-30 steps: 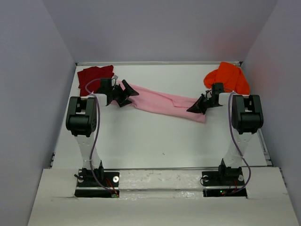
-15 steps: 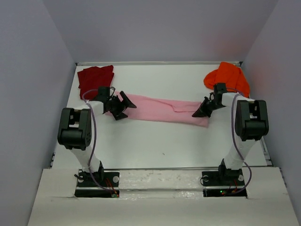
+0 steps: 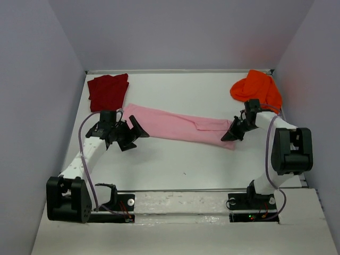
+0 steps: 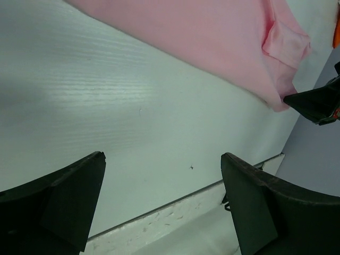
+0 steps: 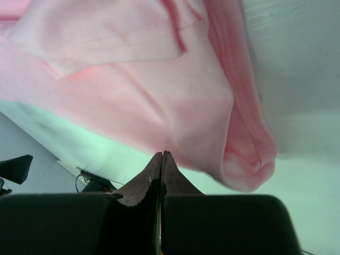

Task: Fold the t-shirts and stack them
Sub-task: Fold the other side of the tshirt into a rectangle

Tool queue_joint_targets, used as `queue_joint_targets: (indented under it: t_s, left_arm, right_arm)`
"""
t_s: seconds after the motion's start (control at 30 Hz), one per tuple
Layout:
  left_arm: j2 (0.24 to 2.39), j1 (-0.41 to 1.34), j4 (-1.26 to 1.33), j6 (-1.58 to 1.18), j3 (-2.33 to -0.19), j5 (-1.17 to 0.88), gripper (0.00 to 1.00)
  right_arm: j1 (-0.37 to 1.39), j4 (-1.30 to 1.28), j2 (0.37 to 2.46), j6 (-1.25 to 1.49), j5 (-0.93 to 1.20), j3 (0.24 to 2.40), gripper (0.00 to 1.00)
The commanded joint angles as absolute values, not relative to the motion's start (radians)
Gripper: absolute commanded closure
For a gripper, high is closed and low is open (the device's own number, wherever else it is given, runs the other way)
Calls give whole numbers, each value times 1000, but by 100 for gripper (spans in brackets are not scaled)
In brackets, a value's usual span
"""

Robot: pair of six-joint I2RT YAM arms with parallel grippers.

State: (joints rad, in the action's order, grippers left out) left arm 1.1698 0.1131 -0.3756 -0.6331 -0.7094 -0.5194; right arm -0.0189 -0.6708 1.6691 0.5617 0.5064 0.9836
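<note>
Left gripper hangs low over the white table with its 2 fingers spread wide and nothing between them. It sits just off the left end of the light pink t-shirt, close to the cloth but apart from it. In its wrist view only bare table lies between the fingers, with the pink cloth farther off.

Right gripper is at the opposite end of that shirt, right over its near right corner. Its 2 fingers are pressed together, tips meeting in a thin line against the pink fabric. From the wrist view it is hard to say whether a fold of cloth is caught between the tips or whether they merely rest on it.

Between the 2 grippers, the pink shirt lies as a long narrow band across the middle of the table. It slants from upper left to lower right, with a small flap turned over near its right end and that end bunched into a soft roll.

Of the other 2 shirts, the dark red t-shirt lies flat in the far left corner. The bright orange t-shirt sits crumpled in the far right corner, just behind the right arm's wrist.
</note>
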Motion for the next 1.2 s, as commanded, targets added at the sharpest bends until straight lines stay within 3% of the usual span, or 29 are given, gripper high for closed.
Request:
queue_joint_targets:
  t_s: [0.0, 0.23, 0.5, 0.9, 1.17]
  left_arm:
    - [1152, 132, -445, -574, -807, -465, 1]
    - [1417, 150, -184, -591, -929, -587, 1]
    - [1819, 189, -179, -465, -1227, -574, 1]
    - [1898, 190, -207, -422, -1309, -561, 1]
    - [1861, 190, -218, -410, -1279, -563, 1]
  right_arm:
    - [-23, -689, 1582, 538, 492, 1031, 100]
    - [-23, -724, 1620, 538, 555, 1146, 100]
    - [67, -620, 1695, 612, 594, 1151, 100]
    - [287, -398, 1868, 790, 566, 1173, 100]
    - [296, -347, 1962, 824, 581, 1229, 100]
